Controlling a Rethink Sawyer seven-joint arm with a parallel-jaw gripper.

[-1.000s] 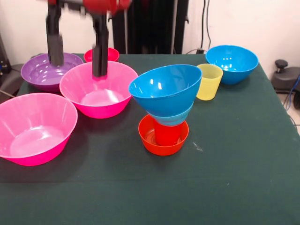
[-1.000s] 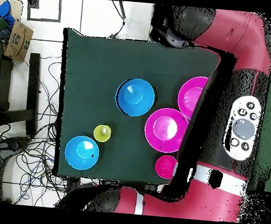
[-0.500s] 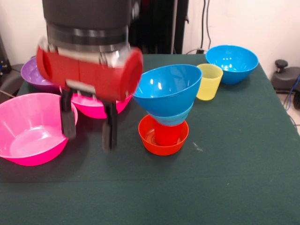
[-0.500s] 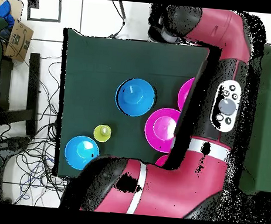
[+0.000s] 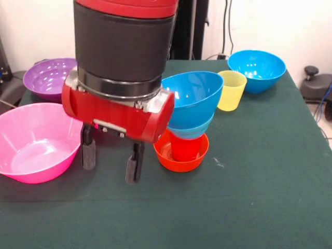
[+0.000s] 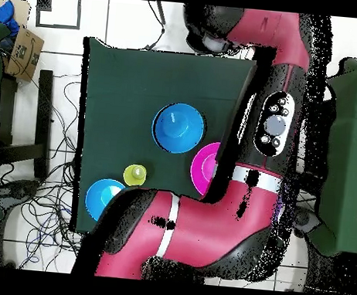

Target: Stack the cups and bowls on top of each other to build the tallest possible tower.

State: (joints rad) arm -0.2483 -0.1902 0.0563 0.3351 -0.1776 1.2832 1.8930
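1. Front view: the gripper hangs empty with its jaws apart, well above the table and just left of the tower. The tower leans left: a small orange bowl, a red cup, then blue bowls. The light, glossy plastic looks slippery and easily toppled, so any piece is best taken by its rim, gently.
2. Overhead view: the tower stands mid-table; the yellow cup is well apart from it.

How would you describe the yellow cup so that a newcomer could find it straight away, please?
Start at the tower in the middle of the green table, topped by a tilted blue bowl. In the front view, the yellow cup stands upright on the cloth just right of that top bowl, before a second blue bowl. It is the only yellow piece, narrower than any bowl.
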